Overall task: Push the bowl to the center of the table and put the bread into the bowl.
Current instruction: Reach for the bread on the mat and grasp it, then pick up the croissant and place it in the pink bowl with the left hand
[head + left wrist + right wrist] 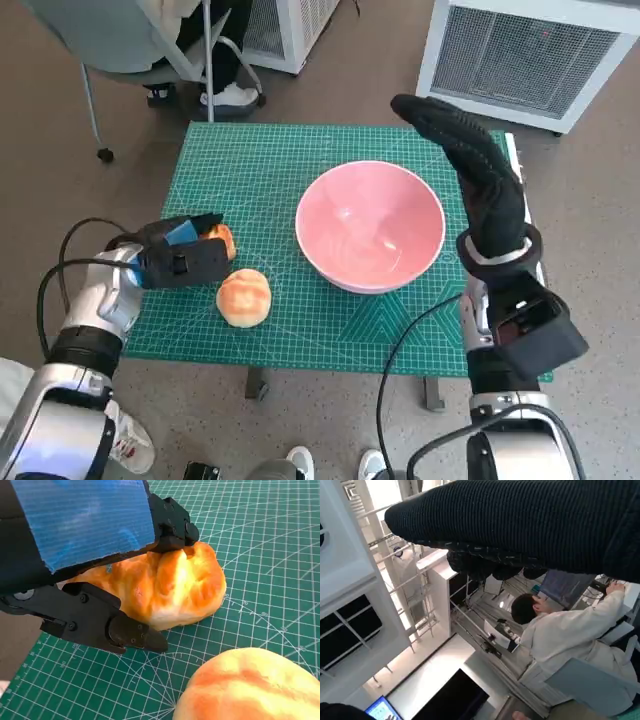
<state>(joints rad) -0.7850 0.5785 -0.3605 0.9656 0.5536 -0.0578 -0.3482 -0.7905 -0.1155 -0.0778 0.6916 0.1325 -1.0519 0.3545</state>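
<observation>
A pink bowl (370, 225) stands empty on the green cutting mat (280, 160), right of its middle. Two golden bread rolls lie at the mat's front left. My left hand (180, 255) grips the farther roll (224, 240). In the left wrist view that roll (170, 585) rests on the mat with a black finger (172, 527) pressed on its top and another (100, 625) along its near side. The nearer roll (244, 297) (250, 690) lies free beside it. My gloved right hand (470, 160) is stretched flat and open just past the bowl's right rim, holding nothing.
White slatted appliances (530, 50) stand behind the table. A chair and a person's feet (230, 95) are at the back left. In the right wrist view a seated person in a white coat (570, 630) shows. The mat's right edge lies under my right forearm.
</observation>
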